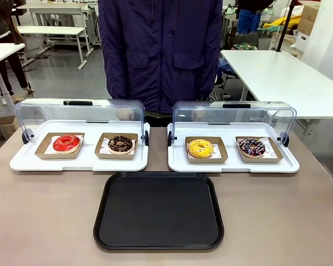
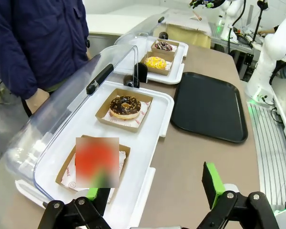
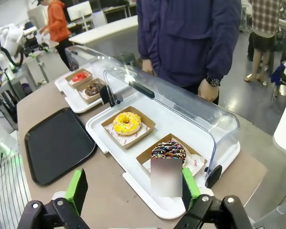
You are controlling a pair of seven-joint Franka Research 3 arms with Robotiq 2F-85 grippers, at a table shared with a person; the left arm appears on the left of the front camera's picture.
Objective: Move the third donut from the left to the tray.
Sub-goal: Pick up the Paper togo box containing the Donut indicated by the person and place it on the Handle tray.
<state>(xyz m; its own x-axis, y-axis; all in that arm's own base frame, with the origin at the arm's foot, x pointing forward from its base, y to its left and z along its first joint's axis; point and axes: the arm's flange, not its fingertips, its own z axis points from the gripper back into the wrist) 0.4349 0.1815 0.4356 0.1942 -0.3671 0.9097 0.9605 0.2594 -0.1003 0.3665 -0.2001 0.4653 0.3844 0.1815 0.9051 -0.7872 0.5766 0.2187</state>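
Observation:
The third donut from the left (image 1: 200, 147) has yellow icing and sits in a brown cardboard holder, on the left half of the right-hand white tray. The black tray (image 1: 159, 209) lies empty in front of both white trays. In the left wrist view my left gripper (image 2: 152, 191) is open above the near end of the left white tray, far from the yellow donut (image 2: 156, 62) and the black tray (image 2: 207, 105). My right gripper (image 3: 133, 188) is open too, hovering over the table edge short of the yellow donut (image 3: 127, 123), with the black tray (image 3: 57, 143) to its left.
A red donut (image 1: 66, 143) and a chocolate donut (image 1: 120, 144) lie on the left white tray (image 1: 22, 160); a sprinkled chocolate donut (image 1: 251, 146) lies beside the yellow one. Both clear lids (image 1: 233, 113) stand raised behind. A person in a dark jacket (image 1: 158, 50) stands at the far edge.

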